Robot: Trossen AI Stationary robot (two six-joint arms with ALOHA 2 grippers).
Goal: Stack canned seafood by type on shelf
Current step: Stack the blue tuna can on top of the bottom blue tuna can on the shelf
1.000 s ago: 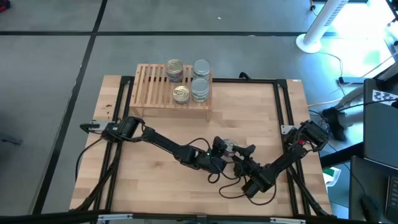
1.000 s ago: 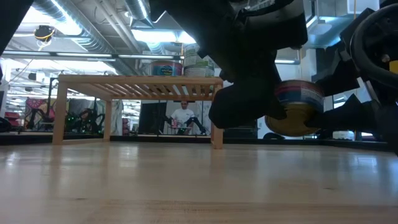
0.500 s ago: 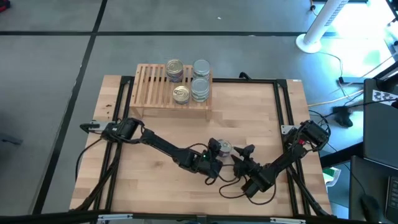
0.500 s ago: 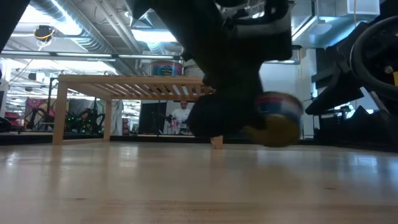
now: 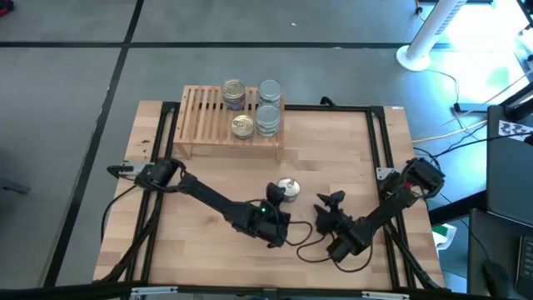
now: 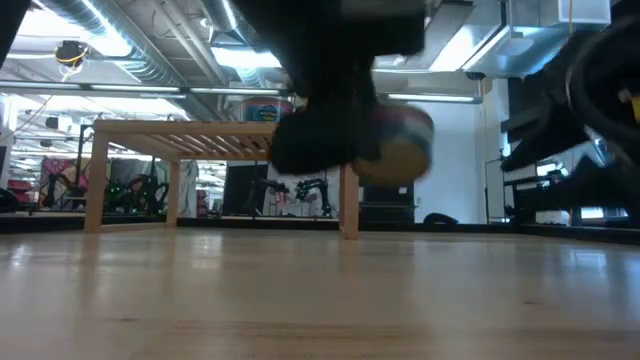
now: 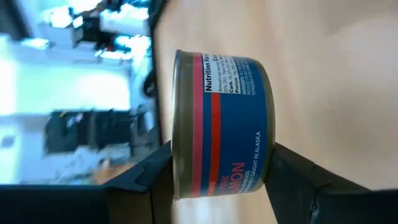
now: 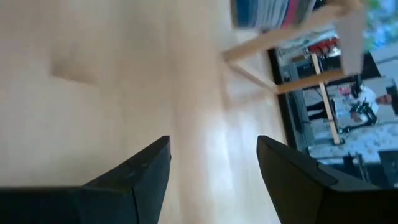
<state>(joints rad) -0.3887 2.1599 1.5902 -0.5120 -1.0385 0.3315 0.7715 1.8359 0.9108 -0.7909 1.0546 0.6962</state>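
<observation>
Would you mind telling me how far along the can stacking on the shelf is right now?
Four stacks already stand on the shelf. The left gripper holds a salmon can above the table, not yet shelved. The right gripper is open and empty. No other loose cans are visible.

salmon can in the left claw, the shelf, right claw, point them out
salmon can [image 7: 233, 124], left wrist view, blue label side
shelf [image 5: 204, 117], high view, bare slats
right claw [image 5: 331, 200], high view, between its fingertips

The small round metal tin [image 7: 221, 124] wears a blue label with red bands and a white text panel. The low slatted rack [image 5: 204, 121] is pale wood.
</observation>
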